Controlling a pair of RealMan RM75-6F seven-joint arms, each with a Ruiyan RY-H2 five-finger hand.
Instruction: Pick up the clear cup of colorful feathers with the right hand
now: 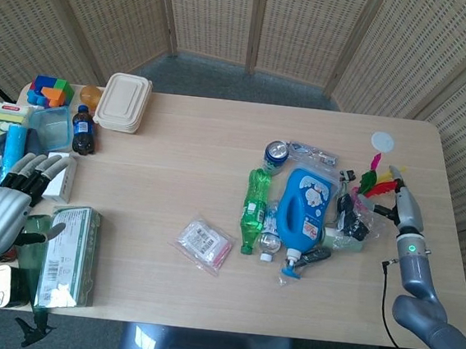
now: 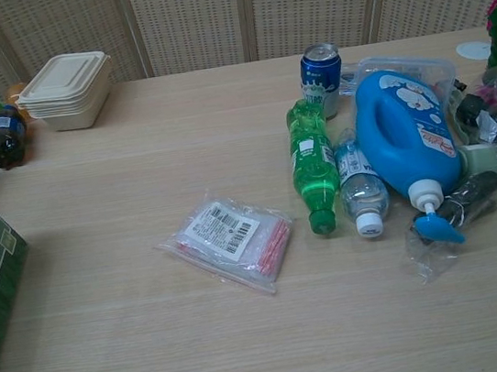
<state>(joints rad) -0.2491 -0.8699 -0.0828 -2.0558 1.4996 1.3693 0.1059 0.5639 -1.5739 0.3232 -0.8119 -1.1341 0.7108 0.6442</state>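
Nearest us, our left hand (image 1: 2, 210) hovers over the boxes at the table's left side, fingers spread, holding nothing. Our right hand (image 1: 400, 209) shows edge-on (we cannot tell how its fingers lie), just beside the clear cup of colorful feathers (image 1: 371, 196). The cup's walls are hard to make out against the dark clutter; chest view crops it at the frame edge
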